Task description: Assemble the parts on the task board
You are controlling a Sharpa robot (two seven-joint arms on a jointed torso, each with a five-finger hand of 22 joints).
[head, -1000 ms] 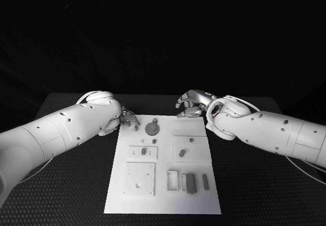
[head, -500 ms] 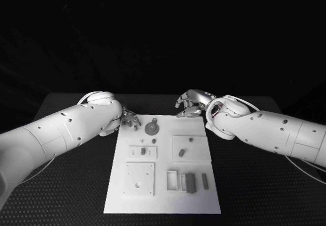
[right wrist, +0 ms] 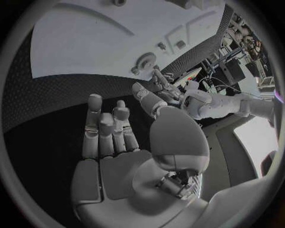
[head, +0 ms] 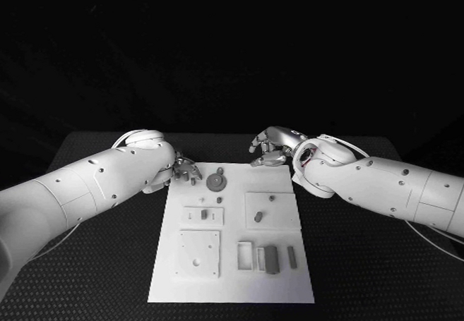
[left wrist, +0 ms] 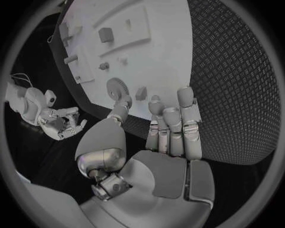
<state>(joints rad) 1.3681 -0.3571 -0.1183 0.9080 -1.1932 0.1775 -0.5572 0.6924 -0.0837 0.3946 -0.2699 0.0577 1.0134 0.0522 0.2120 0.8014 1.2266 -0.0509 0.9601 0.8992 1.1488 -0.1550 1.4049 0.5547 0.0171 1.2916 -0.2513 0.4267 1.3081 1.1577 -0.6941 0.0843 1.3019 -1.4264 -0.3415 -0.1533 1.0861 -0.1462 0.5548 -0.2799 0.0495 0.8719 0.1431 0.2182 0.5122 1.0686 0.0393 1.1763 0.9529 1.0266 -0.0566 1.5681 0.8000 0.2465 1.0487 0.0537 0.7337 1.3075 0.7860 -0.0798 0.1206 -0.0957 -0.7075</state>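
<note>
The white task board [head: 282,282] lies in the middle of the black table. At its far end lies a grey gear [head: 216,181], and several small grey parts sit further down, among them a peg [head: 259,217] on a raised square and two bars [head: 270,259] near the front. My left hand [head: 184,170] is down at the board's far left corner, fingers stretched out and holding nothing. In the left wrist view its fingers [left wrist: 171,124] reach over the board's edge [left wrist: 160,57] near the gear [left wrist: 118,88]. My right hand [head: 270,148] hangs past the far right corner, also holding nothing, its fingers [right wrist: 104,128] partly curled.
Raised white blocks with recesses sit on the board: a square plate [head: 198,254] at front left and a frame [head: 244,255] beside the bars. Black textured table [head: 104,278] surrounds the board on all sides.
</note>
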